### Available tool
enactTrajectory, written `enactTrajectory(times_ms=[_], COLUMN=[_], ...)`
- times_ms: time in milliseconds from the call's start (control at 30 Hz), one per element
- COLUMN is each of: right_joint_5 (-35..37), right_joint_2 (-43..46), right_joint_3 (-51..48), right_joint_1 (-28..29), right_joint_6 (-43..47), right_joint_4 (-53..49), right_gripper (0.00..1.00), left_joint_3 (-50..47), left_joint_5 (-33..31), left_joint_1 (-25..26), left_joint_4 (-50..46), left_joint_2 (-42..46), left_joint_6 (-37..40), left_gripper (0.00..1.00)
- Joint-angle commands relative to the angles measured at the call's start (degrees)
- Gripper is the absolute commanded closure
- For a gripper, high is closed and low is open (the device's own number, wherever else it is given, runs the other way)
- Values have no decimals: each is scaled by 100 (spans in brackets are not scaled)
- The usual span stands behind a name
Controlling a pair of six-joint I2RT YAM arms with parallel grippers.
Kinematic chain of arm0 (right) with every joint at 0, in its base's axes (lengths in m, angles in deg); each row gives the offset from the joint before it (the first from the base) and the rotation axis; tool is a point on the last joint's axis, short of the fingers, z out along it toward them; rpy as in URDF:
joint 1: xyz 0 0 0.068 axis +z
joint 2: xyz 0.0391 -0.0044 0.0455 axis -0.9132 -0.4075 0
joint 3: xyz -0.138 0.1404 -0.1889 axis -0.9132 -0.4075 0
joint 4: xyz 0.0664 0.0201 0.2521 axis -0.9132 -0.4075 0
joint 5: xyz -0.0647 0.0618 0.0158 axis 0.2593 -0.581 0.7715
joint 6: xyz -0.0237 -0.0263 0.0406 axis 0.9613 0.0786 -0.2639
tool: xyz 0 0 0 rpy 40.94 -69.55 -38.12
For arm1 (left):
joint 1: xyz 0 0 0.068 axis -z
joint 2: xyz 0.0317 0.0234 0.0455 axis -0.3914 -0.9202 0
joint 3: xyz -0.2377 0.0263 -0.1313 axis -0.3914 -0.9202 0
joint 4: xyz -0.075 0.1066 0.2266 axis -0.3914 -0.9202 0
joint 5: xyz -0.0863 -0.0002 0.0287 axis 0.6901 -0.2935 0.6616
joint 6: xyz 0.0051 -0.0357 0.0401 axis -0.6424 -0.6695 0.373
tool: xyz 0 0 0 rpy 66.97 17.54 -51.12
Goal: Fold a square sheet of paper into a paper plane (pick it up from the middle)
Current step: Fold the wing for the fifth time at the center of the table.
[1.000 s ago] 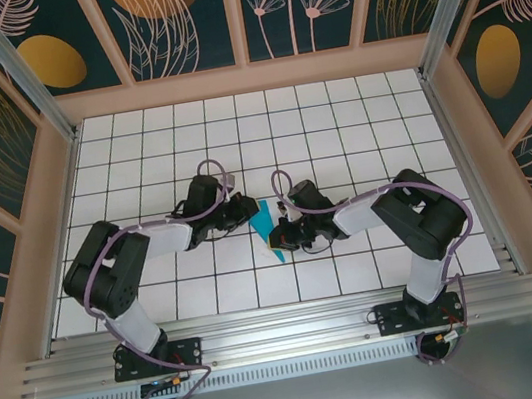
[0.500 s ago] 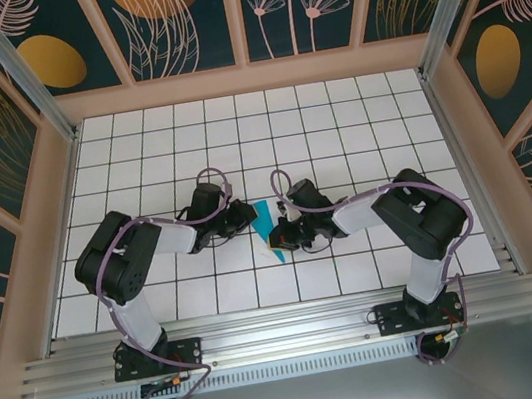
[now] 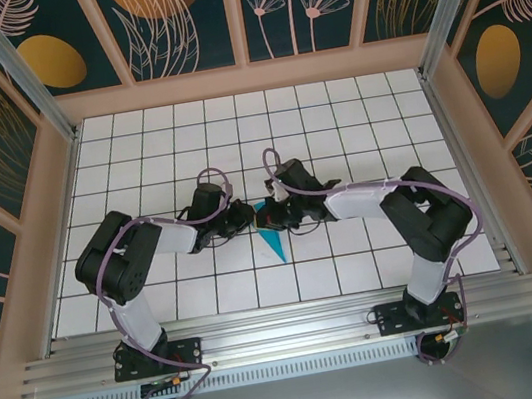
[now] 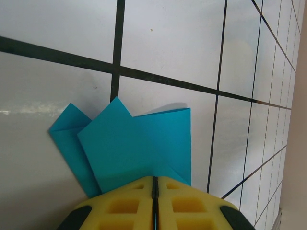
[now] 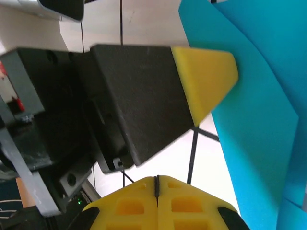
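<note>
a: how are the arms set?

b: the left arm (image 3: 120, 268) is bent at the elbow near the table's left side, with its forearm running right toward the middle. the right arm (image 3: 431, 219) mirrors it, forearm running left. the two wrists nearly meet at the centre of the table.

a: and the left gripper (image 3: 247, 220)?

b: its yellow pads (image 4: 129, 206) are close together with a small gap. the near edge of the teal paper (image 4: 139, 143) runs in behind them. i cannot tell whether the paper is pinched or only touched.

a: the right gripper (image 3: 271, 221)?

b: closed, with its pads (image 5: 187, 211) meeting on a thin seam and nothing between them. the right wrist view has the left gripper's black finger with its yellow tip (image 5: 206, 81) close ahead, the tip overlapping the paper's edge.

a: where does the paper lie?

b: flat on the table at mid-width, between and just below the two grippers. it is a folded, creased shape that narrows to a point toward the near edge.

a: the surface and the room?

b: a white table (image 3: 336, 128) ruled in a dark grid. around it are pale wood frames holding dark teal wall panels (image 3: 187, 20) with orange discs and pink leaf drawings. an aluminium rail (image 3: 287, 333) carries both bases.
</note>
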Motion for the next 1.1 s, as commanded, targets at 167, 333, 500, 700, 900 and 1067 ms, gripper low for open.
enactTrajectory(times_ms=[167, 333, 500, 700, 900, 1067], right_joint_5=[58, -23, 25, -159, -106, -85], right_joint_2=[-573, -528, 77, 281, 370, 946], right_joint_3=[-474, -584, -656, -1419, -1804, -1669], right_joint_1=[6, 18, 50, 124, 155, 309], right_joint_6=[-64, -47, 57, -59, -123, -25], right_joint_4=[6, 11, -214, 137, 148, -46], right_gripper=[94, 92, 90, 89, 89, 86], left_joint_3=[14, -19, -20, 34, 40, 59], left_joint_5=[-405, -441, -478, -436, -419, -355], left_joint_1=[6, 6, 6, -3, 6, 0], left_joint_4=[-679, -686, -725, -738, -776, -843], left_joint_2=[-390, -444, -438, -459, -446, -404], left_joint_6=[260, 251, 274, 271, 303, 303], left_gripper=[90, 91, 91, 91, 91, 91])
